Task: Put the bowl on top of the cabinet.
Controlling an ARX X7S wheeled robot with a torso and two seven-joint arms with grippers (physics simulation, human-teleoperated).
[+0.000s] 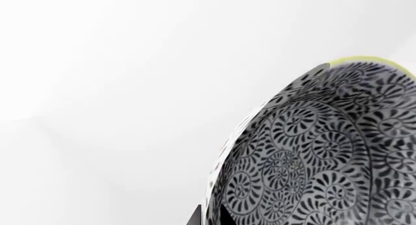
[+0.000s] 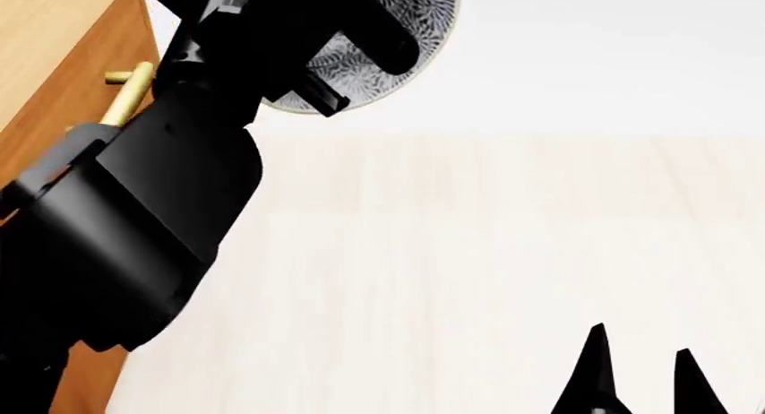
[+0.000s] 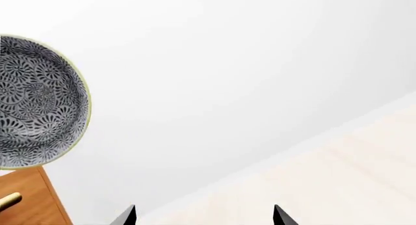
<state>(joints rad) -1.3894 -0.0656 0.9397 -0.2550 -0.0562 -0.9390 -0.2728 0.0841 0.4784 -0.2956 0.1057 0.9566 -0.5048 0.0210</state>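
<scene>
Left wrist view: bowl [image 1: 325,152] fills the lower right, clamped by the left gripper. Head view: bowl at top centre behind the left arm [image 2: 132,217]; cabinet [image 2: 54,56] upper left. Right wrist view: right gripper [image 3: 202,216] spread, empty.

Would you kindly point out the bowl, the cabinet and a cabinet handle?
bowl [image 3: 39,101]: right wrist view, patterned inside.
cabinet [image 2: 54,38]: head view, orange-brown front panel.
handle [image 2: 127,95]: head view, middle of brass bar.
</scene>
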